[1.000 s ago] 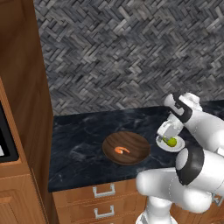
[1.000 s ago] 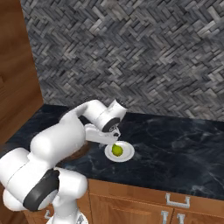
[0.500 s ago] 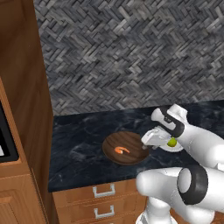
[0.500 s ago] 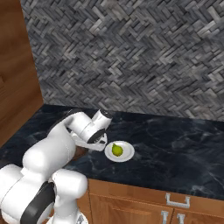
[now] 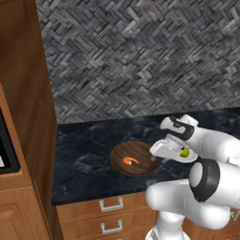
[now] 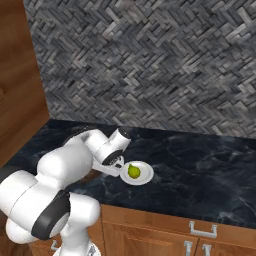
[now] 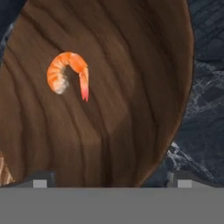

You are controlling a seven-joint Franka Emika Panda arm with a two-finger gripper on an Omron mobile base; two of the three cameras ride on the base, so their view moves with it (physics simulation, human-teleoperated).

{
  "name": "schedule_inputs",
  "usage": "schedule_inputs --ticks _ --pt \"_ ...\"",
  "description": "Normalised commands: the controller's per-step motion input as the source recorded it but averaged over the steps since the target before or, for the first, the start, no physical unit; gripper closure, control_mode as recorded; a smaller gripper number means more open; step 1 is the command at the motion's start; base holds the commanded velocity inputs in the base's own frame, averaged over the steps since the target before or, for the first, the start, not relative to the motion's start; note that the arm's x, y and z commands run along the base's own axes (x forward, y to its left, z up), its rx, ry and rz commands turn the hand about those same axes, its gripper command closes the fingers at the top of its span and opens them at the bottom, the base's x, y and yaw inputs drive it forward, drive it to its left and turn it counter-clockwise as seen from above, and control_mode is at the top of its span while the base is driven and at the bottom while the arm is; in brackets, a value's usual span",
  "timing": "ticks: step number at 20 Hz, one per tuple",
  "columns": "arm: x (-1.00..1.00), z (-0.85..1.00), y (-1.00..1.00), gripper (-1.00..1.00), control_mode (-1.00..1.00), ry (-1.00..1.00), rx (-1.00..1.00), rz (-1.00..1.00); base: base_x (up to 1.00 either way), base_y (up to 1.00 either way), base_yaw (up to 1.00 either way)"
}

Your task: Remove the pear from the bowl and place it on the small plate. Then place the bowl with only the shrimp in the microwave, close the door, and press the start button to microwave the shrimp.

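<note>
The dark-brown wooden bowl [image 5: 133,158] sits on the black counter with the orange shrimp [image 5: 131,161] inside it. My gripper [image 5: 158,156] hangs low at the bowl's right rim, open. In the hand view the bowl [image 7: 131,87] and the shrimp [image 7: 68,76] are close below. One of the fingertips [image 7: 40,180] is over the bowl's inside, and the other is beyond the rim over the counter. The pear [image 5: 184,153] lies on the small white plate [image 5: 191,159] just right of the bowl, apart from the gripper. From the right base view the pear [image 6: 133,171] rests on the plate [image 6: 145,175], with the gripper [image 6: 114,168] to its left.
A tall wooden cabinet [image 5: 28,93] stands at the counter's left end, with the microwave's black edge [image 5: 5,150] beside it. A herringbone stone wall [image 5: 140,56] backs the counter. Drawers with grey handles [image 5: 111,203] run below the counter's front edge.
The gripper has left the plate, moved left and come down to the bowl's right rim. The pear stays on the plate; the bowl and shrimp have not moved.
</note>
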Motion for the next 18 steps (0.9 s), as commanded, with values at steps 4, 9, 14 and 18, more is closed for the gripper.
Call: schedule_inputs --ticks 4,9,14,18 --pt "0.29 -0.19 0.00 -1.00 -1.00 0.08 0.03 -0.03 0.00 0.00 0.00" --pt "0.23 -0.24 0.00 -1.00 -1.00 0.06 0.01 -0.03 0.00 0.00 0.00" --pt "0.17 -0.22 0.16 -1.00 -1.00 0.04 0.03 -0.03 0.00 0.00 0.00" --pt "0.13 -0.23 0.33 1.00 -1.00 0.06 0.00 -0.04 0.00 0.00 0.00"
